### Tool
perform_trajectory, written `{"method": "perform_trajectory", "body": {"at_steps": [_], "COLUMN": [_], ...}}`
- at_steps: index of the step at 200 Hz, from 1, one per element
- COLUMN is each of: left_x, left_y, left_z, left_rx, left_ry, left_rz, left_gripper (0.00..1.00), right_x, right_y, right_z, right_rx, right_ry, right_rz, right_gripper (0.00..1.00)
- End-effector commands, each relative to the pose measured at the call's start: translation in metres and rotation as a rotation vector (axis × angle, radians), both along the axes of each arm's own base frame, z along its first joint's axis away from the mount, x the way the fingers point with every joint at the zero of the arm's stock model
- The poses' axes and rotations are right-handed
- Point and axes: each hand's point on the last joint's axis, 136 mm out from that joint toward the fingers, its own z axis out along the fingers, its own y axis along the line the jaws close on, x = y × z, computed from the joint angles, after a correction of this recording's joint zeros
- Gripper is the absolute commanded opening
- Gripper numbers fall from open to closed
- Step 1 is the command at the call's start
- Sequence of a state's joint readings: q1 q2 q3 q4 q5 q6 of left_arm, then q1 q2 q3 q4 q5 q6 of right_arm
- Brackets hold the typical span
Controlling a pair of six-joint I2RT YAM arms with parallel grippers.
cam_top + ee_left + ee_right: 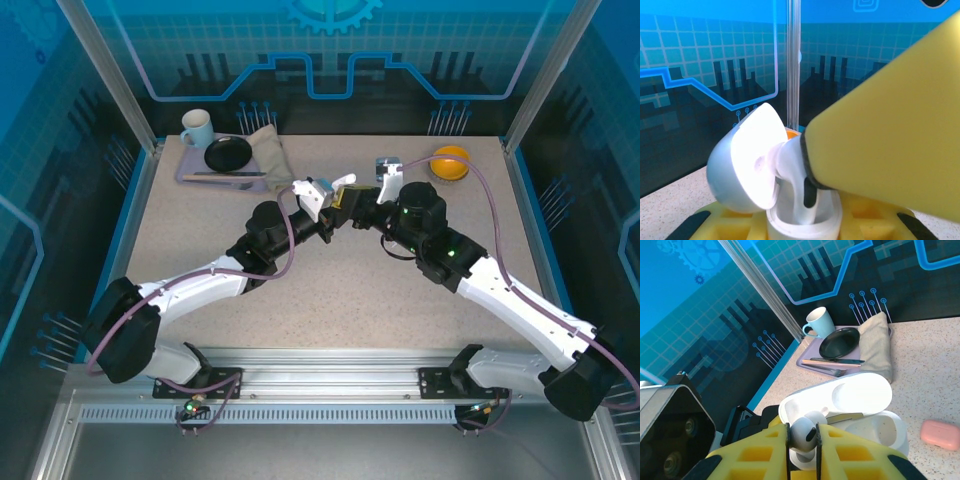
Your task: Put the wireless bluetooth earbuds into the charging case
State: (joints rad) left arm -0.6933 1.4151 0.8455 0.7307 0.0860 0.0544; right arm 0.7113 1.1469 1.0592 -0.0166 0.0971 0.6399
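Note:
In the left wrist view the white charging case (805, 222) sits upright between my left gripper's (804, 231) yellow fingers, which are shut on it, with its lid (742, 162) swung open to the left. My right gripper (803, 440) is shut on a white earbud (803, 431). It holds the earbud (792, 172) over the case's mouth with the stem reaching down inside. In the right wrist view the case's open lid (850, 395) and its hollow (882, 430) lie just beyond the fingertips. From above, the two grippers (322, 198) (375, 192) meet at mid-table.
A salmon-pink case (940, 434) lies shut on the table to the right. At the back left, a purple tray (190, 172) carries a mug (196, 127), a black plate (228, 153), a folded cloth (268, 150) and cutlery. An orange bowl (450, 163) stands at the back right.

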Motion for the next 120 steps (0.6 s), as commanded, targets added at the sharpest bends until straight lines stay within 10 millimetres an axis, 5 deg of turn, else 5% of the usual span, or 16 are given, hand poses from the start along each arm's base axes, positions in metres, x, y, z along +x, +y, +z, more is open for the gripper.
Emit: {"method": "perform_trajectory", "body": {"at_steps": [1, 82, 120], "left_x": [-0.007, -0.007, -0.007], "left_y": [-0.001, -0.001, -0.001], "left_z": [0.040, 0.040, 0.039], "left_rx": [-0.065, -0.069, -0.069], "left_ry": [-0.094, -0.090, -0.084], "left_rz": [-0.013, -0.013, -0.014], "left_gripper": [0.00, 0.00, 0.00], "right_x": [0.002, 0.004, 0.006], "right_y": [-0.004, 0.001, -0.002], "right_z": [-0.014, -0.025, -0.020], "right_rx": [-0.014, -0.040, -0.039], "right_ry": [0.041, 0.063, 0.054], "right_rz": [-0.003, 0.013, -0.003], "right_gripper": [0.20, 0.20, 0.30]}}
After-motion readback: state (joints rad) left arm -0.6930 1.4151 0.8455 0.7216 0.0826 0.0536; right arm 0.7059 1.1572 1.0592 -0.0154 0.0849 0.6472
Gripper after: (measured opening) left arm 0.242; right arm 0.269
